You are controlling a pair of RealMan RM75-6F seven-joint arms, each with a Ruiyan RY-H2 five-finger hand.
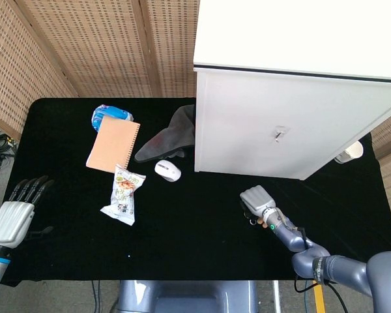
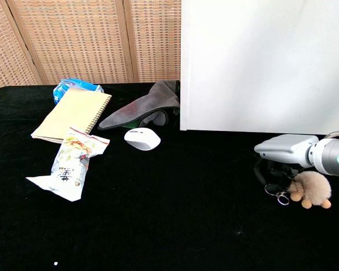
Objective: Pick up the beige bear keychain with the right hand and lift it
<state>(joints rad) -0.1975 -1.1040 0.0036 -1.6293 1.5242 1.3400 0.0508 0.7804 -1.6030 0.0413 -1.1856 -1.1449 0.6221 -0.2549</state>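
Note:
The beige bear keychain (image 2: 311,189) lies on the black table, its metal ring (image 2: 279,196) pointing left. My right hand (image 2: 285,151) hovers just above and left of it, palm down. Its dark fingers (image 2: 263,169) hang toward the ring end, and I see nothing held between them. In the head view the right hand (image 1: 255,199) covers most of the keychain, with only a small bit (image 1: 253,222) showing beneath it. My left hand (image 1: 15,215) stays at the table's front left edge, fingers straight and holding nothing.
A big white cabinet (image 1: 293,98) stands right behind the right hand. A white mouse (image 2: 142,138), a grey cloth (image 2: 144,110), a notebook (image 2: 72,114), a snack packet (image 2: 69,163) and a blue packet (image 2: 73,86) lie at the left.

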